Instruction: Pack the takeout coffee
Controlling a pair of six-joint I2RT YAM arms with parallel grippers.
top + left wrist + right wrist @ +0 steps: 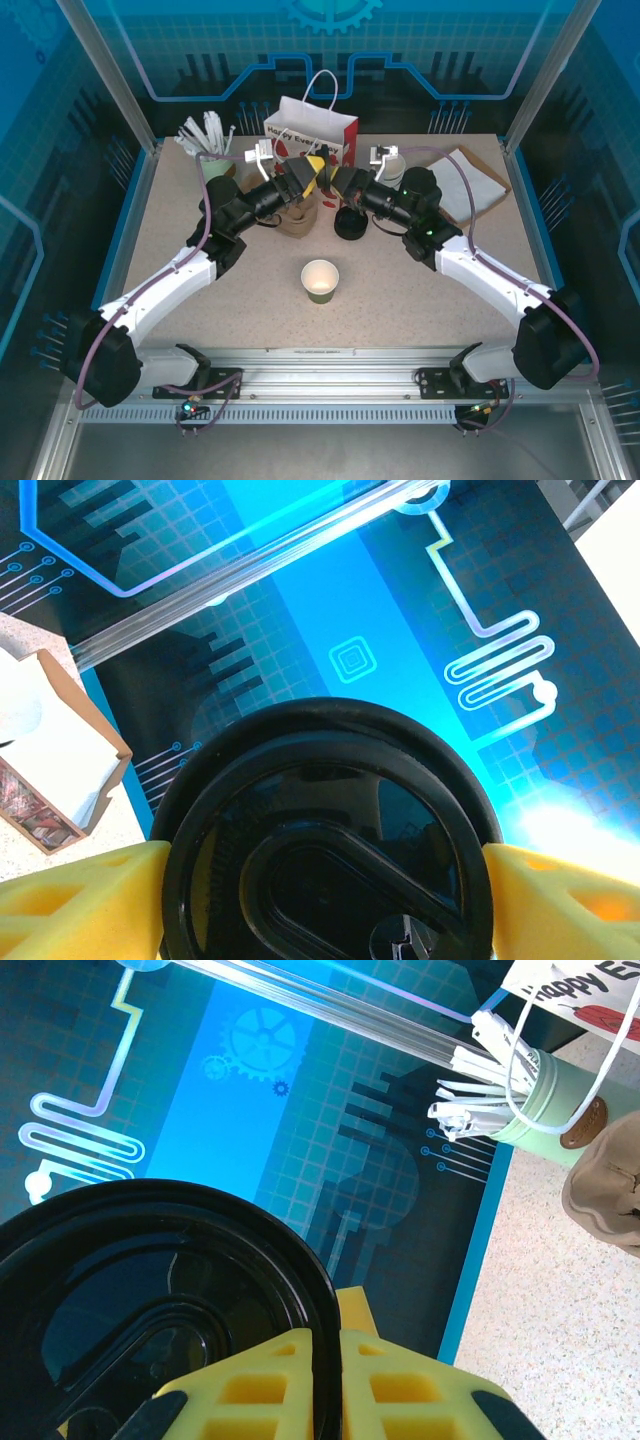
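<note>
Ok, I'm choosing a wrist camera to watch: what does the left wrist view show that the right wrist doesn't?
Left wrist: a brown box of white napkins. Right wrist: a green cup of white utensils and the white gift bag. Both: the black lid between yellow fingers, against the blue backdrop.

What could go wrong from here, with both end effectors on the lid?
1. The left end effector spans the lid edge to edge on its thin rim. If the right end effector lets go, the lid may flex and pop out.
2. The cup stands open and unbraced, so pressing the lid on could tip it.
3. Both wrists crowd above the brown bag, and a swing might knock it.
</note>
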